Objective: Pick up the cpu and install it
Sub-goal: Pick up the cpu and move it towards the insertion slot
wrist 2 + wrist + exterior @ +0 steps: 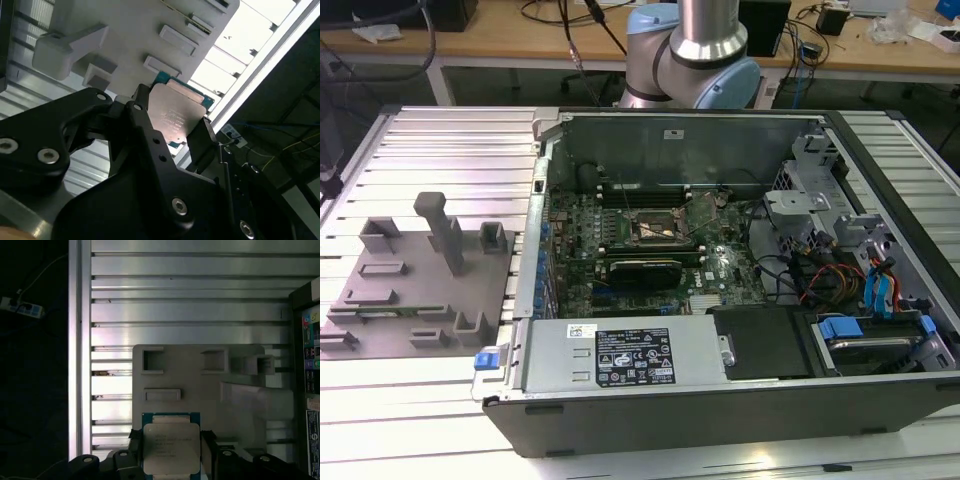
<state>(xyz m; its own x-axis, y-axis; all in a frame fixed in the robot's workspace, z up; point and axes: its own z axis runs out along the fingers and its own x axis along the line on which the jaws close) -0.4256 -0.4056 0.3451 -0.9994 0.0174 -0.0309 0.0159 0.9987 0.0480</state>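
Gripping entry: the cpu [171, 440] [175, 112], a square chip with a silvery top plate and teal-green rim, sits clamped between the two black jaws of the gripper [171, 455] [174, 124] in both wrist views (the jaws are closed on its opposite edges). Beyond the jaws, well apart from the chip: grey fixture plate [200, 400] with raised blocks and pockets, lying on a slotted aluminium table [190, 310]. Farther from the jaws, beside the plate: open computer case [720, 410], with its motherboard socket [655, 228] in the exterior view.

Dull silvery metal cpu [171, 447]; matt grey plastic fixture plate [200, 390]
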